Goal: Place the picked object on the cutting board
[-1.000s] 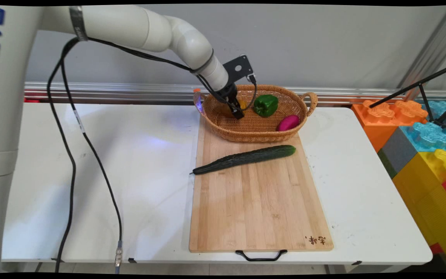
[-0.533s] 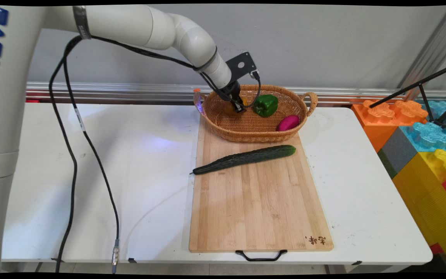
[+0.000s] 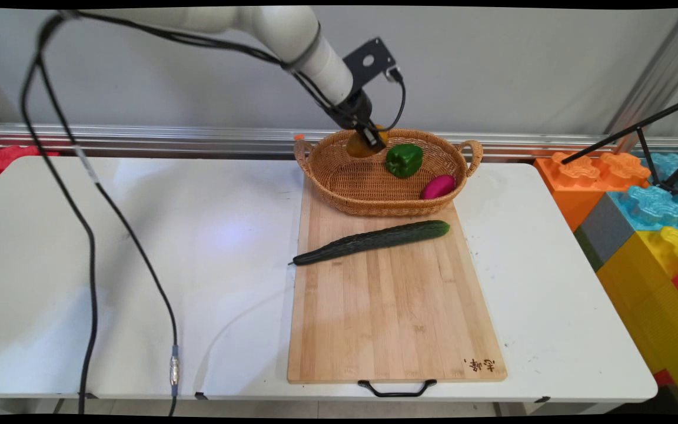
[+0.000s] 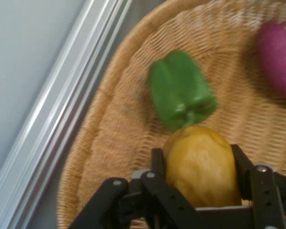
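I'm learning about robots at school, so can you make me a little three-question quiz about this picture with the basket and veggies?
1. True or false: the black two-finger gripper is shut on the yellow-orange lumpy vegetable.
2. Which thing lies on the long bamboo cutting board, outside the woven wicker basket?
A. the green bell pepper
B. the long dark green cucumber
C. the magenta oval vegetable
3. Fill in: the held vegetable hangs above the basket's ____ rim, near the wall.

Key: 1 true; 2 B; 3 far.
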Robot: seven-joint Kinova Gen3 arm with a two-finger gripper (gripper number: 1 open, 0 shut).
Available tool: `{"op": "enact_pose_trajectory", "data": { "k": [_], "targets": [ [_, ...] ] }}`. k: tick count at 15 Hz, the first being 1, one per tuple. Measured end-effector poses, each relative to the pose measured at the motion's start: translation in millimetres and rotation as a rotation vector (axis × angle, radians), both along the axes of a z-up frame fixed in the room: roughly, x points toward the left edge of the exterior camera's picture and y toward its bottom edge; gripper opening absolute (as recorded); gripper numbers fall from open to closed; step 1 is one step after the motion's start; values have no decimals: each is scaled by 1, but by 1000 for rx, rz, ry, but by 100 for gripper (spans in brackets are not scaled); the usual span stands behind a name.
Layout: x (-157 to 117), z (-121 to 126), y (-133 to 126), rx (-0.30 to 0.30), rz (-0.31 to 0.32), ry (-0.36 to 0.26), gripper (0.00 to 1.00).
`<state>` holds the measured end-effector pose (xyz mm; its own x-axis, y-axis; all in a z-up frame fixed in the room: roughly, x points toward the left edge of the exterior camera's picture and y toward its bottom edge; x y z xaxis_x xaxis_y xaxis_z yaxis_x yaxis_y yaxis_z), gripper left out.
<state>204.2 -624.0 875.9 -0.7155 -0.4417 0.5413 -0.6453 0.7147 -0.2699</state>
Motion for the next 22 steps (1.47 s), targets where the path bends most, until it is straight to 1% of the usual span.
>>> {"op": "enact_pose_trajectory", "data": {
  "k": [2,4,6,7,9,10,11,13,16,18,22],
  "targets": [
    [-6,21,19,15,-22,29,0],
    [-15,43,47,46,-60,62,0],
    [-24,58,79,91,-110,90,0],
    [-27,61,90,109,-128,98,0],
    [-39,65,122,160,-179,123,0],
    [-45,65,137,176,-202,136,0],
    [-49,64,144,183,-213,142,0],
    [-60,58,162,189,-239,160,0],
    [-79,37,180,177,-254,170,0],
    [-86,22,187,170,-250,166,0],
    [-94,-26,190,162,-214,146,0]
  ]
}}
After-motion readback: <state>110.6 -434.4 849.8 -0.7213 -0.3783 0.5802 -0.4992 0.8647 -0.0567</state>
